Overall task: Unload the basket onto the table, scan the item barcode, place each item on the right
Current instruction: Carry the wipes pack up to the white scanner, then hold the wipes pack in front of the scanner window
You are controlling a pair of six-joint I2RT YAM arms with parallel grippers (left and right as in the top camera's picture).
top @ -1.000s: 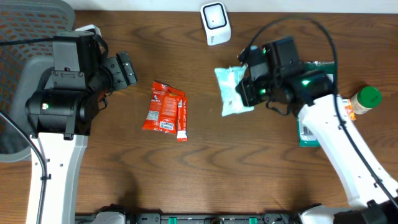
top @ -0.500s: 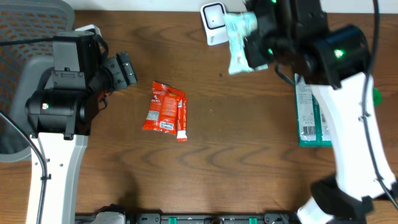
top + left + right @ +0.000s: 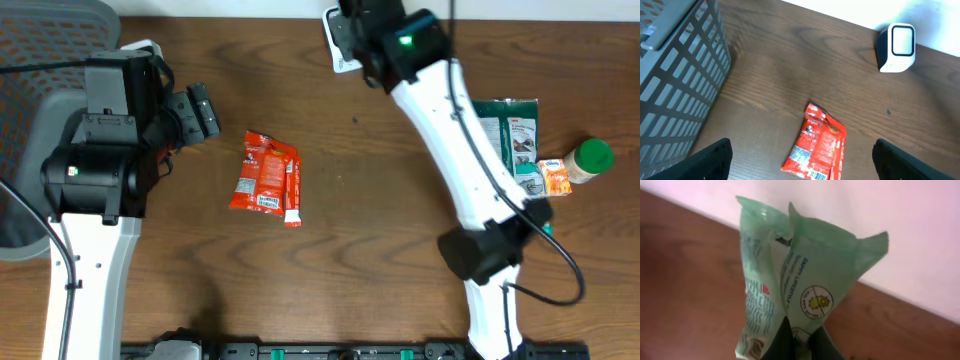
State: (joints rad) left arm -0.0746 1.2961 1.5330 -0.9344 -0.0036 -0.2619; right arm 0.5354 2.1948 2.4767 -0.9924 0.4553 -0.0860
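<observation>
A pale green wipes packet (image 3: 800,280) hangs upright in the right wrist view, and my right gripper (image 3: 802,342) is shut on its lower edge. From overhead, the right arm (image 3: 400,45) reaches to the table's back edge above the white barcode scanner (image 3: 334,40), hiding that packet. The scanner (image 3: 897,47) also stands at the upper right of the left wrist view. A red snack packet (image 3: 266,176) lies flat left of centre. My left gripper (image 3: 205,112) hovers open near it, holding nothing; its fingers (image 3: 710,160) are wide apart, high above the table and to the left of the red packet (image 3: 817,150).
A grey slatted basket (image 3: 675,75) stands at the far left. A dark green bag (image 3: 510,130), a small orange packet (image 3: 552,178) and a bottle with a green cap (image 3: 585,160) lie at the right edge.
The right arm has carried the green packet from right of centre up to the back edge, over the scanner. The left arm and red packet have not moved.
</observation>
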